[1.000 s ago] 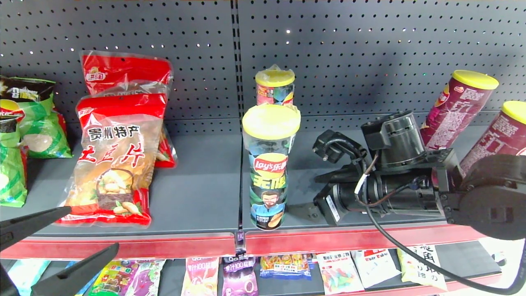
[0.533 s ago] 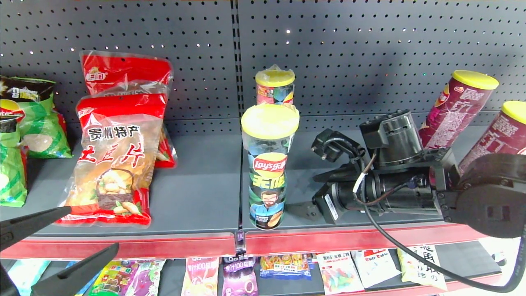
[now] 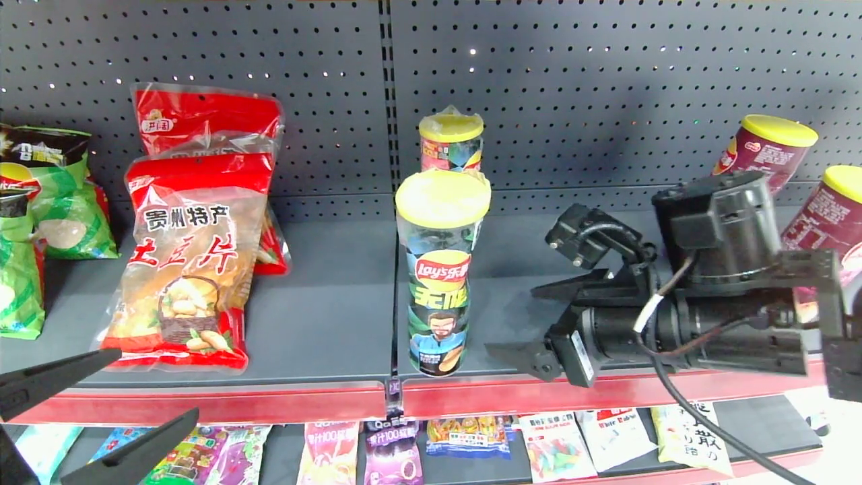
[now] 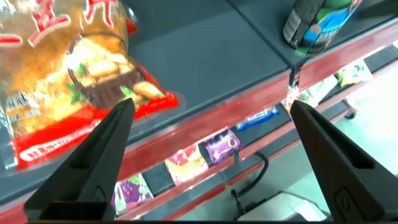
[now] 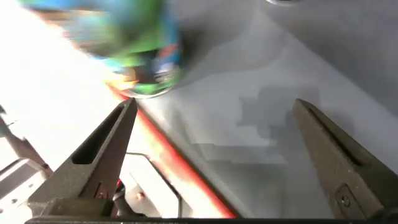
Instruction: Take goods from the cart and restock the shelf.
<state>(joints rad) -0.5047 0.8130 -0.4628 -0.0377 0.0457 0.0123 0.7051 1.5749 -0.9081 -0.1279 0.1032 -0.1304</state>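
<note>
Right gripper point(image 3: 512, 322) lies level, spread wide beside chip can point(image 3: 441, 269)

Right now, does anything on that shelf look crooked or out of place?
No: at the right end of the shelf, a maroon chip tube and a second maroon tube beside it stand upright, and so does the green tube.
</note>
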